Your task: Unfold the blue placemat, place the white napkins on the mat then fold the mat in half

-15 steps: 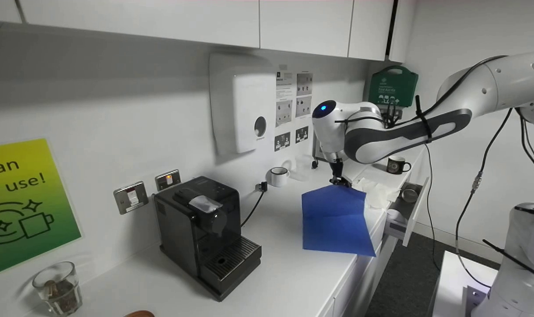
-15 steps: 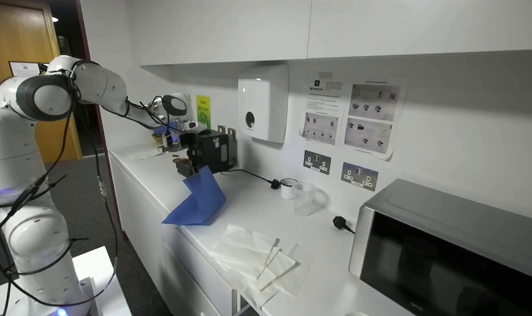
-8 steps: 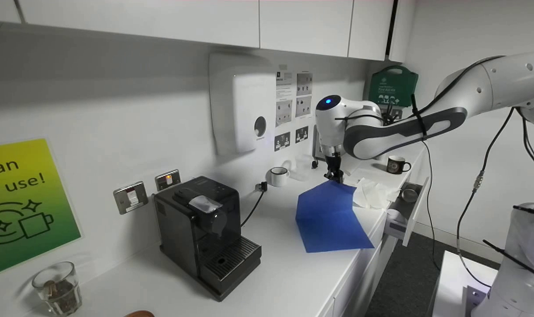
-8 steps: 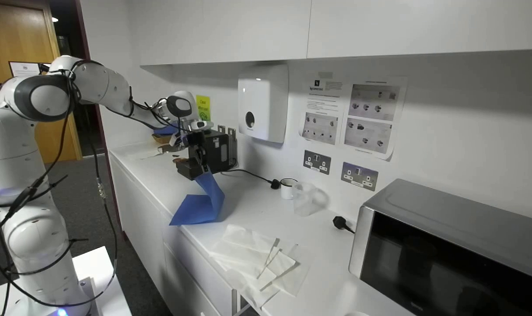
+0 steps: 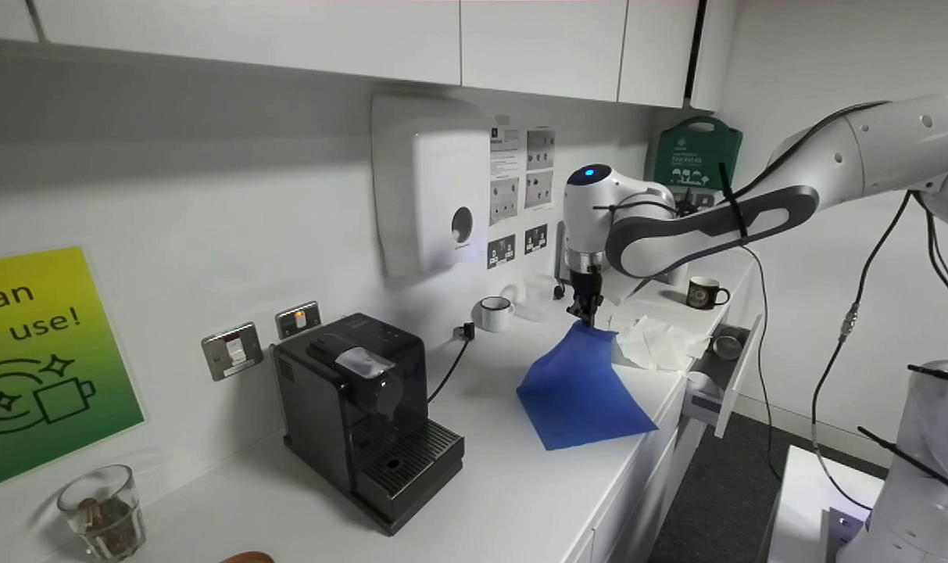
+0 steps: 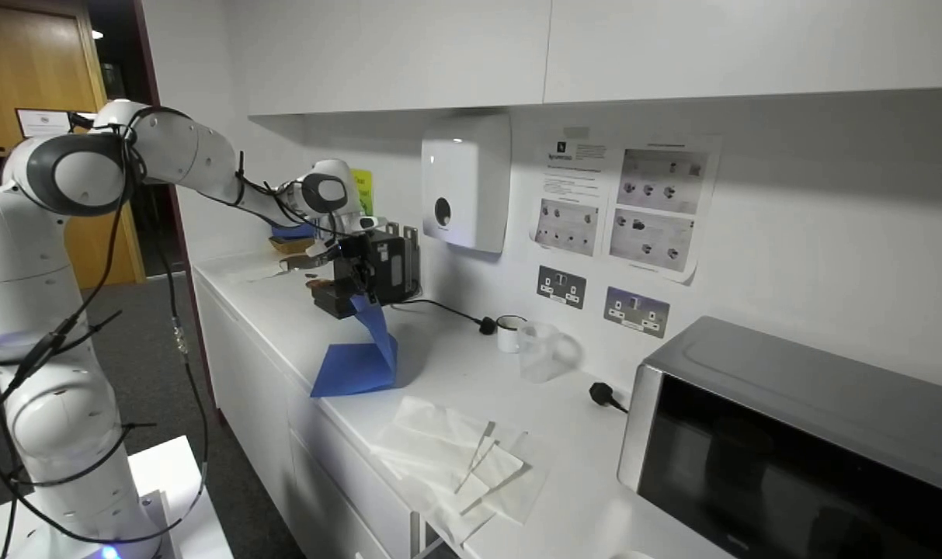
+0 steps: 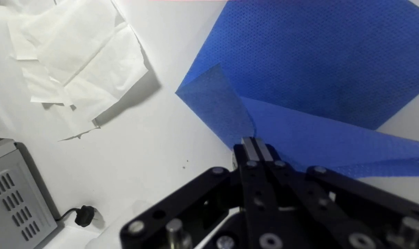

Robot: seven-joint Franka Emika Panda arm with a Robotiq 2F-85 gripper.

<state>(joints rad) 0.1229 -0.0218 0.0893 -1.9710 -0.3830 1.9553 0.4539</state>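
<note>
Along the white desk (image 5: 489, 414) stand a microwave (image 6: 797, 435) and, smaller, a black coffee machine (image 5: 356, 414). Between them the blue placemat (image 5: 587, 391) lies partly on the desk, one corner reaching the front edge, the remainder bent upward. The white napkins (image 6: 455, 458) lie overlapped beside the placemat, on the side toward the microwave, a strip of desk between. The claw (image 7: 254, 141) has its jaws pressed together, pinching the top of the placemat's raised part.

Probably an office kitchenette, with coffee machine (image 5: 368, 418), microwave (image 6: 797, 450) and first-aid kit (image 5: 696, 152).
</note>
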